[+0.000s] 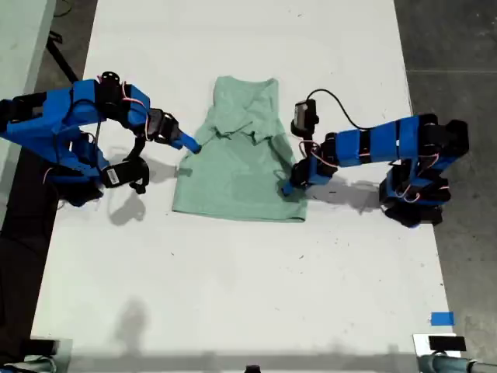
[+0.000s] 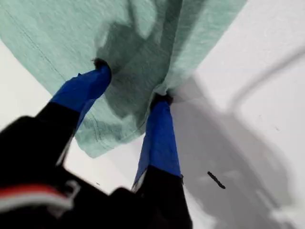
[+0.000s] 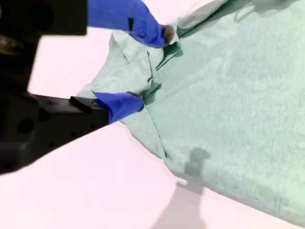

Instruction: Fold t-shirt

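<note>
While the t-shirt (image 1: pixel 237 167) lies partly folded on the white table (image 1: pixel 233 295), just above the middle of the exterior view, both arms meet it at opposite edges. Toward the exterior view's right, my first gripper (image 2: pixel 131 83) stands spread, one blue fingertip (image 2: pixel 95 78) on the cloth and the other at its hem. Toward the exterior view's left, my second gripper (image 3: pixel 150 67) is spread around a bunched sleeve edge, its fingertips (image 3: pixel 124 102) touching the fabric. No container is in sight.
</note>
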Motion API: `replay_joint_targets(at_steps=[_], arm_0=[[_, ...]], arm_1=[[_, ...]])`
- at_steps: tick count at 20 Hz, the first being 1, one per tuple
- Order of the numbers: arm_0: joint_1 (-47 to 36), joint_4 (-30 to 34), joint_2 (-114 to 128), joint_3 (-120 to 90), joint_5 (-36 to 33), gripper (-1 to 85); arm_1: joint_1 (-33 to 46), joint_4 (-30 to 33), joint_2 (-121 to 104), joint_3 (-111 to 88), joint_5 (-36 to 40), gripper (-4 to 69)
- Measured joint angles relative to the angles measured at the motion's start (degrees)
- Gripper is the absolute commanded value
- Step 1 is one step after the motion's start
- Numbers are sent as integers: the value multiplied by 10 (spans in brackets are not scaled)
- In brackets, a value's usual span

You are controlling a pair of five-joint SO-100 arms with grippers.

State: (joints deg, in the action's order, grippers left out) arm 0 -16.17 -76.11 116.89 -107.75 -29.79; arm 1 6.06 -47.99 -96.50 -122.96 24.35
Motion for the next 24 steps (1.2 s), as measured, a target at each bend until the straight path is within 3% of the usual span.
replay_joint_targets(at_steps=[3, 9, 11, 14, 20, 24], arm_0=[[0, 2, -2, 0, 0, 216], [0, 11, -8, 0, 0, 216], [0, 12, -11, 0, 0, 216], [1, 12, -11, 0, 0, 216], [1, 12, -12, 0, 0, 215], [1, 12, -12, 0, 0, 214]], arm_1=[[0, 1, 0, -1, 0, 211], [0, -125, -50, 47, 11, 229], [0, -135, -58, 53, 16, 229], [0, -120, -57, 47, 20, 229], [4, -14, 13, -6, 33, 231], [7, -11, 21, -3, 47, 225]])
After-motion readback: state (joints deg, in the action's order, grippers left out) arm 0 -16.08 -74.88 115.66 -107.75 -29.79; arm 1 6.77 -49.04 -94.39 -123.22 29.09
